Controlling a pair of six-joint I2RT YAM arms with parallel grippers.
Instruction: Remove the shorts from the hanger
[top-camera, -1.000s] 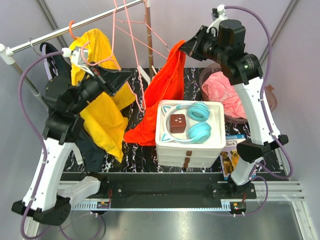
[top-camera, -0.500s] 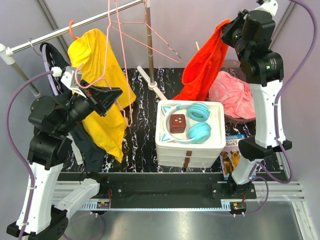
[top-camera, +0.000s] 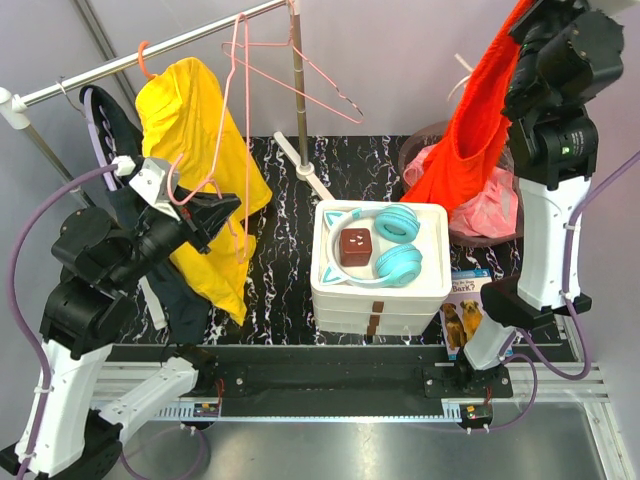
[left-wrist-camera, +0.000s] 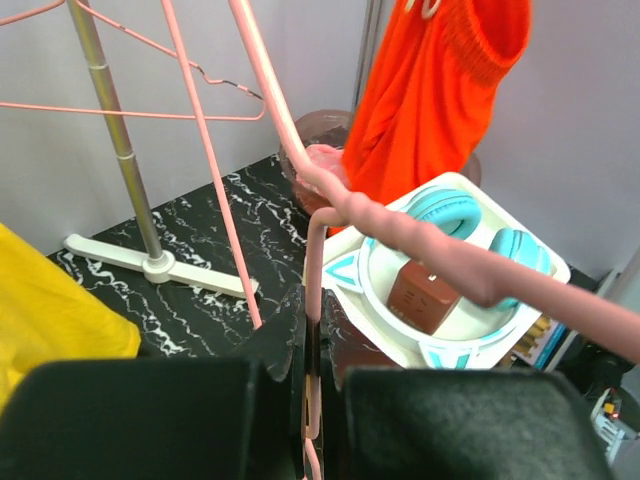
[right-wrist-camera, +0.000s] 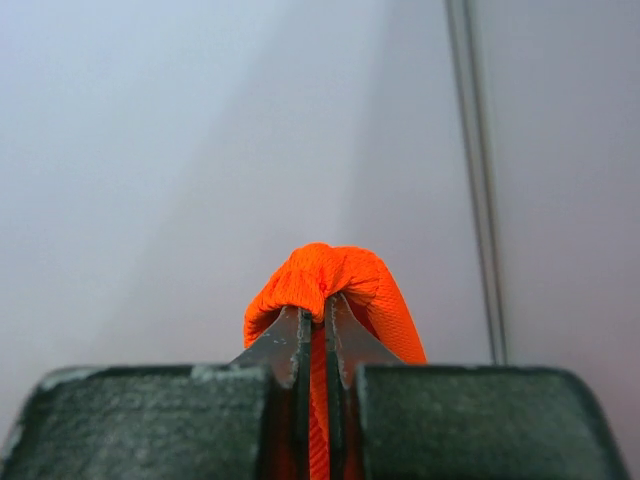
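Note:
The orange shorts (top-camera: 470, 125) hang free of the hanger from my right gripper (top-camera: 527, 22), which is shut on their waistband (right-wrist-camera: 325, 275) high at the right, above the brown basket. They also show in the left wrist view (left-wrist-camera: 430, 100). The pink wire hanger (top-camera: 250, 120) is bare and held by my left gripper (top-camera: 225, 215), which is shut on its wire (left-wrist-camera: 312, 290). One of the hanger's shoulders rises toward the rail at the top.
A yellow garment (top-camera: 200, 170) and a dark one (top-camera: 115, 140) hang on the metal rail (top-camera: 130, 60). A white box (top-camera: 380, 265) holds teal headphones (top-camera: 395, 245) and a brown cube (top-camera: 354, 245). A brown basket (top-camera: 500, 235) holds pink cloth (top-camera: 480, 210). A stand pole (top-camera: 297, 85) rises at the centre back.
My right gripper has lifted the orange shorts up and to the right, off the hanger and over the basket. My left gripper has drawn the bare hanger down and left.

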